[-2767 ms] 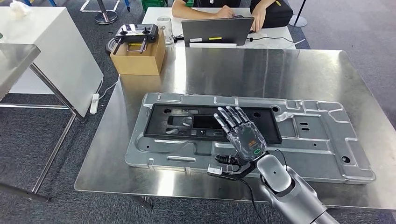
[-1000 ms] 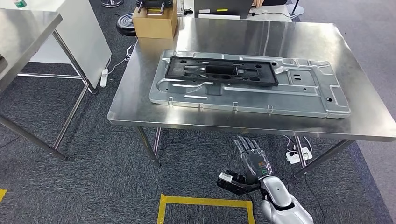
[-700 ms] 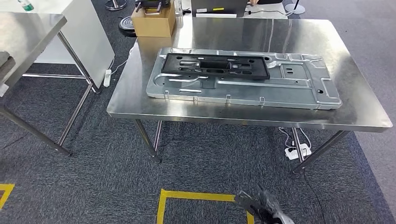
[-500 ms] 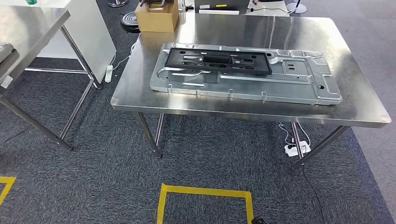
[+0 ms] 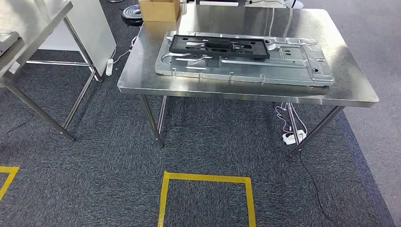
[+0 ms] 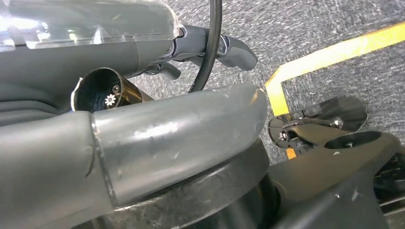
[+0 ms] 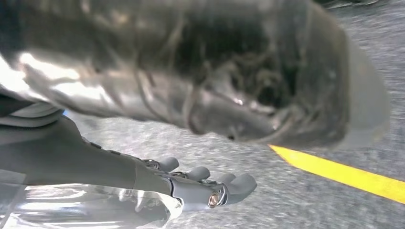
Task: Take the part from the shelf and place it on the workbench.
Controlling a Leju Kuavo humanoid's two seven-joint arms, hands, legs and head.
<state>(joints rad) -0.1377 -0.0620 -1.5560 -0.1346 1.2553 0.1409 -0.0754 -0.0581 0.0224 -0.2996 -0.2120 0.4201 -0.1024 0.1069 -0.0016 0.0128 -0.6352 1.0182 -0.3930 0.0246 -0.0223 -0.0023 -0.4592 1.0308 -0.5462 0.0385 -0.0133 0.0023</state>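
Observation:
A black plastic frame part (image 5: 218, 46) lies flat on a large silver stamped metal panel (image 5: 293, 66), which rests on the steel workbench (image 5: 246, 92) ahead of me. My right hand (image 7: 205, 183) hangs over the grey carpet with its fingers stretched out and nothing in them. My left hand (image 6: 224, 45) also hangs near the floor beside my body. Its dark fingers are extended and hold nothing. A steel shelf table (image 5: 28, 19) stands at the far left, with only its corner and legs in view.
A cardboard box (image 5: 161, 9) sits at the workbench's far left corner. A yellow tape square (image 5: 205, 178) marks the carpet in front of me. A power strip with cables (image 5: 289, 137) lies under the bench's right side. A white panel (image 5: 92, 23) stands between the two tables.
The camera has backed away from the workbench, so the whole table now looks farther off. My right hand, which was over the black part, has dropped out of the head view.

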